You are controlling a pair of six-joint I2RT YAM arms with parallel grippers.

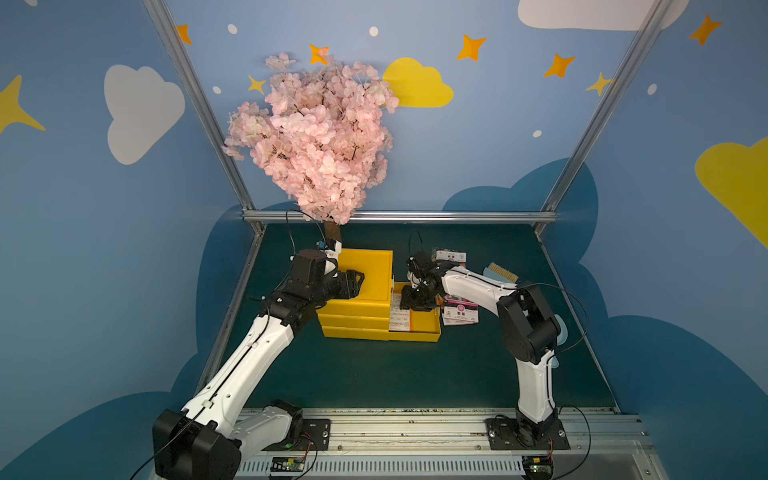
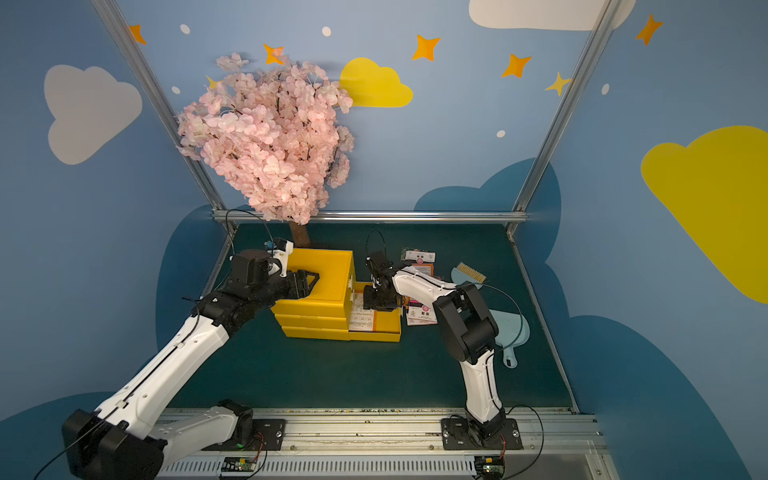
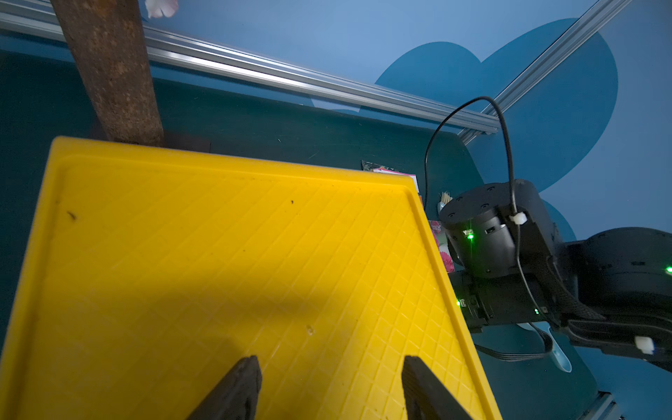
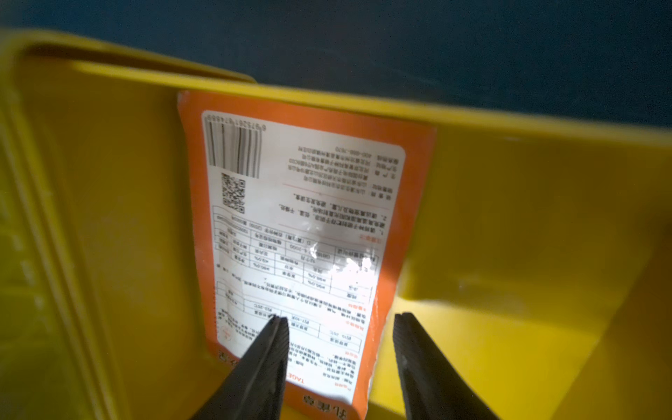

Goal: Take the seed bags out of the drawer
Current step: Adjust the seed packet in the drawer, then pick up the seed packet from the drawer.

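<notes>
Where your right arm (image 1: 469, 282) crossed the pulled-out yellow plastic drawer (image 1: 415, 336), it hid the far half in both top views. One glossy orange-backed seed bag (image 4: 302, 218) lay label-up inside, barcode end against a wall; your right gripper (image 4: 341, 317) stood half-spread over its other end, gripping nothing. More flower-printed seed packets (image 1: 459, 313) lay outside on the dark green mat (image 1: 374, 374). Your left gripper (image 3: 331, 360) hung parted, empty, above the yellow cabinet top (image 3: 218, 254).
</notes>
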